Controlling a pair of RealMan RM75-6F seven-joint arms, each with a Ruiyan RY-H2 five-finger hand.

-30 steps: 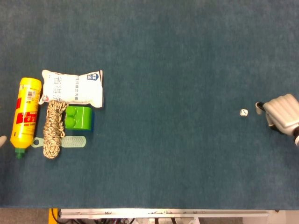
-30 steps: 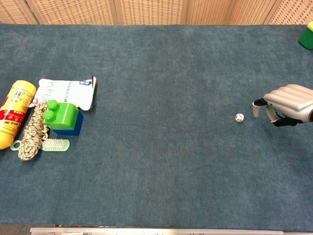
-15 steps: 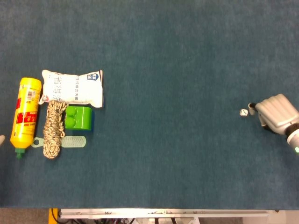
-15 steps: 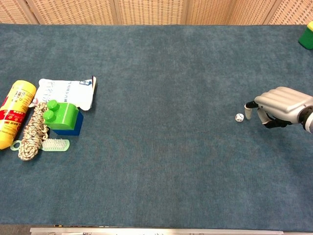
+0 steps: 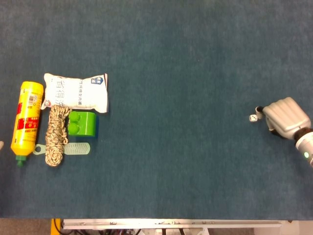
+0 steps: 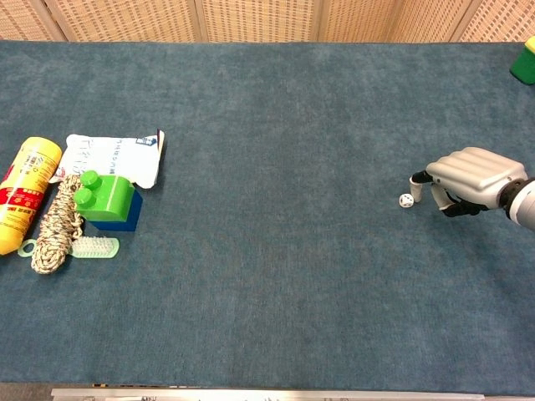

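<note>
My right hand (image 5: pixel 286 116) (image 6: pixel 472 179) hovers palm-down over the blue cloth at the far right. Its fingers are bent downward and it holds nothing. A small white die (image 5: pixel 252 118) (image 6: pixel 406 200) lies on the cloth just left of the hand, right beside its foremost fingertip (image 6: pixel 415 179). I cannot tell if the fingertip touches the die. A pale sliver at the left edge of the head view (image 5: pixel 1 145) may be my left hand. It is too small to read.
At the far left lie a yellow bottle (image 5: pixel 27 120), a white underwear packet (image 5: pixel 76 92), a coiled rope (image 5: pixel 56 134), a green block (image 5: pixel 82 123) and a pale green brush (image 5: pixel 73 148). A green-yellow object (image 6: pixel 525 63) sits at the far right corner.
My right hand has slid left across the cloth until its fingertip reached the die. The die has shifted slightly left. The things on the left have not moved.
</note>
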